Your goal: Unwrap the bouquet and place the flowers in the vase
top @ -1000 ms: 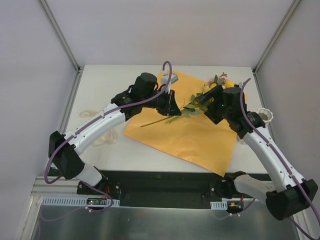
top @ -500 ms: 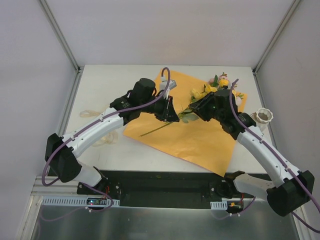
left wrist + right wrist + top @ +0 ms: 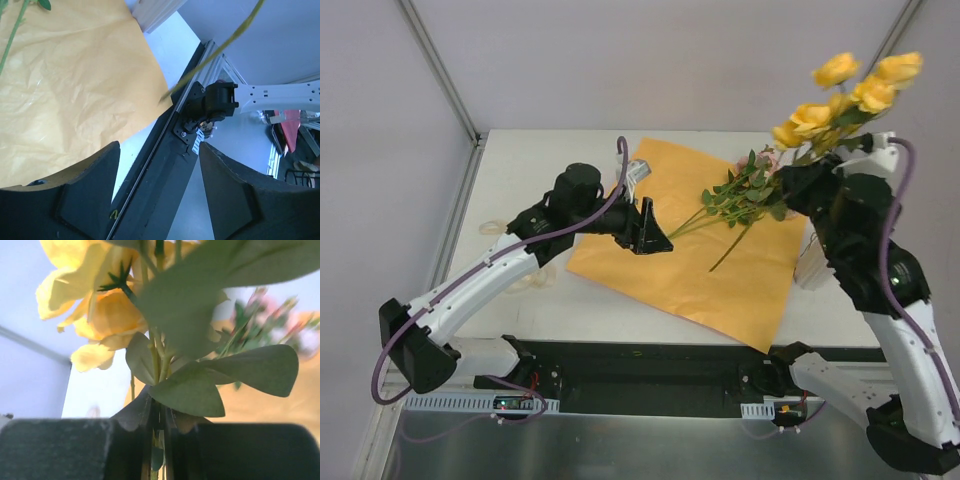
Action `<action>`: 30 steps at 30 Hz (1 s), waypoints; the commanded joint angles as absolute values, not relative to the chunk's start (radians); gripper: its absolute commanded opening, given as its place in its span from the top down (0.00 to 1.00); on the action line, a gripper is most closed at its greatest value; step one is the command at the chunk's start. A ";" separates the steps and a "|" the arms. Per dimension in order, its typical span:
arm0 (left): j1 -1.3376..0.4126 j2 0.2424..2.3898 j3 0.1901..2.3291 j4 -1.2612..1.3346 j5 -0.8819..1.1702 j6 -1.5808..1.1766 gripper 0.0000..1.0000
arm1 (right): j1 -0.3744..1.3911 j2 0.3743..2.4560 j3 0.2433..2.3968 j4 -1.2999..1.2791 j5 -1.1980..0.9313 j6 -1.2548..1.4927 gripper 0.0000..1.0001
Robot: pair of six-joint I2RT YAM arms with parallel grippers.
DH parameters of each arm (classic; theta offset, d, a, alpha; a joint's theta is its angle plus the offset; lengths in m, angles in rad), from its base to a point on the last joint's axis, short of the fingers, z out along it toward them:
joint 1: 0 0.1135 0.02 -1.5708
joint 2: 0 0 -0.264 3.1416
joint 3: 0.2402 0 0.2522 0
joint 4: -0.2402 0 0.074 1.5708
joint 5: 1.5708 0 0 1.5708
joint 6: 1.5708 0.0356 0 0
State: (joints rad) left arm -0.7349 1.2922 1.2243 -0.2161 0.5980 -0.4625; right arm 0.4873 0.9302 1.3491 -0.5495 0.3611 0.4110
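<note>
My right gripper (image 3: 798,168) is raised above the table's right side, shut on the stems of the flowers (image 3: 845,90). Their yellow roses stand high at the upper right, and leafy stems (image 3: 725,205) trail down over the orange sheet (image 3: 700,270). In the right wrist view the stems (image 3: 159,365) pass between the closed fingers of the right gripper (image 3: 159,440), under yellow blooms (image 3: 95,285). My left gripper (image 3: 648,226) hovers open over the sheet's left part, apart from the stem ends. Nothing lies between the left gripper (image 3: 160,200) fingers. The vase is partly hidden behind the right arm.
Cream ribbon (image 3: 525,275) lies loose on the white table left of the sheet. Small pink buds (image 3: 766,157) show by the sheet's back right corner. The sheet (image 3: 75,90) lies flat and crinkled, and a stem (image 3: 220,50) crosses the left wrist view.
The right gripper closed on the flower stems and lifted them up and right. The left gripper opened, let go of the stems and drew back left.
</note>
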 commanded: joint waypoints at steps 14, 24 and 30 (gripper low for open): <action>-0.709 1.249 1.187 -0.204 0.630 -0.446 0.41 | 0.436 0.955 1.663 -0.066 1.008 -0.762 0.91; -0.707 1.207 1.143 -0.202 0.612 -0.443 0.41 | 0.295 1.000 1.553 -0.058 0.950 -0.629 0.90; -0.709 1.224 1.144 -0.204 0.623 -0.446 0.41 | 0.200 0.954 1.456 -0.057 0.907 -0.493 0.91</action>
